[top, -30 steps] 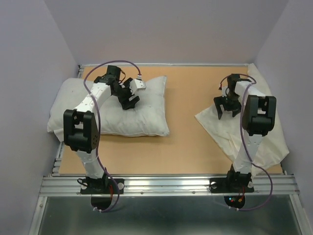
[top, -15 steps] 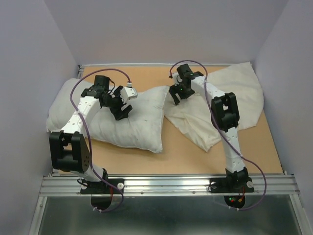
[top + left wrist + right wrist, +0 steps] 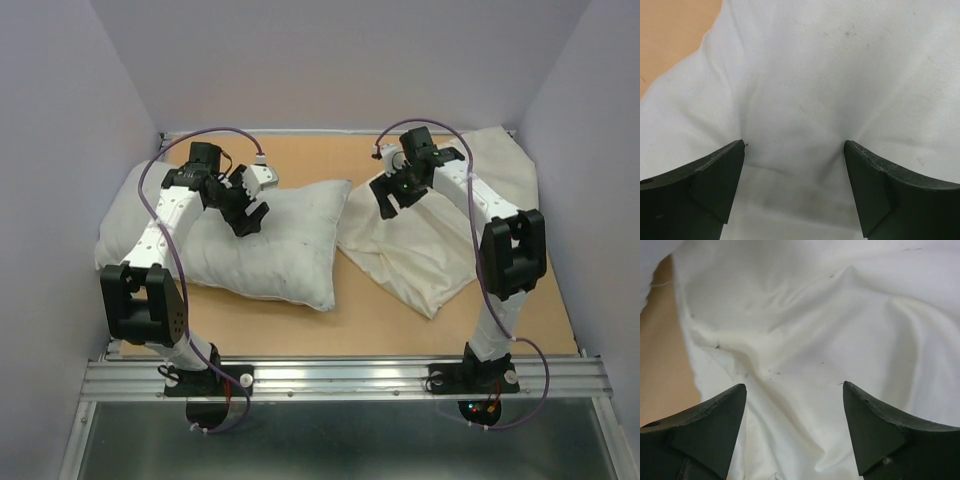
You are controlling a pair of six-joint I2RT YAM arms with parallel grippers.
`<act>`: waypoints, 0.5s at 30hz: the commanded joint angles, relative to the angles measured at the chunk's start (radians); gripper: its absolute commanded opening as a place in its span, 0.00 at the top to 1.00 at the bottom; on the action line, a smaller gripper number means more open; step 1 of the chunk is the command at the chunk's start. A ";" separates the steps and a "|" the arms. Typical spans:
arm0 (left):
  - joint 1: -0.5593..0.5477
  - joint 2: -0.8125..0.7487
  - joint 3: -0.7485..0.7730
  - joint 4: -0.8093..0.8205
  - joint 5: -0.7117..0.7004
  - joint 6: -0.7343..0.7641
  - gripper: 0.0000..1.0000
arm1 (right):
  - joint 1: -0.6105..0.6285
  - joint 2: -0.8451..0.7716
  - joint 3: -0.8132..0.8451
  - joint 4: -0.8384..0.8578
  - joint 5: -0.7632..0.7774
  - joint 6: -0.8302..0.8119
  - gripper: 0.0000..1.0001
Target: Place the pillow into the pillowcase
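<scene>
The puffy greyish-white pillow lies on the left half of the table. My left gripper is open, its tips pressing down on the pillow's top; the left wrist view shows dented pillow fabric between the spread fingers. The limp cream pillowcase lies crumpled on the right half, its left edge close to the pillow's right corner. My right gripper is open just over the pillowcase's upper left part; the right wrist view shows wrinkled cream cloth between its fingers.
Lilac walls close in the table at the back, left and right. Bare tan tabletop shows behind and between the two fabrics and along the front. The aluminium rail with both arm bases runs along the near edge.
The right arm dragged the pillowcase left toward the pillow, then drew back a little to the right. The pillow's right end shifted and its left gripper moved slightly left on top of it.
</scene>
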State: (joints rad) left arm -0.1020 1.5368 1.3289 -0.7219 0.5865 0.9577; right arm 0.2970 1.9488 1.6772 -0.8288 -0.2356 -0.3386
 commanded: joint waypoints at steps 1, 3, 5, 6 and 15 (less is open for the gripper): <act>0.021 0.025 0.064 -0.060 -0.025 -0.034 0.08 | 0.048 -0.056 -0.132 -0.021 -0.091 -0.051 0.19; 0.028 0.042 0.095 -0.070 -0.004 -0.057 0.08 | 0.051 -0.077 -0.175 -0.017 -0.105 -0.063 0.19; 0.035 0.051 0.122 -0.074 0.010 -0.071 0.08 | 0.065 -0.083 -0.189 -0.007 -0.100 -0.062 0.19; 0.038 0.058 0.128 -0.077 0.021 -0.077 0.07 | 0.071 -0.082 -0.195 -0.001 -0.094 -0.062 0.19; 0.058 0.072 0.165 -0.111 0.019 -0.070 0.07 | 0.128 -0.028 -0.261 0.098 -0.001 -0.051 0.27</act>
State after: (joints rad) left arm -0.0582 1.6077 1.4399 -0.7891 0.6018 0.8879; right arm 0.4068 1.8919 1.4494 -0.7975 -0.2798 -0.3824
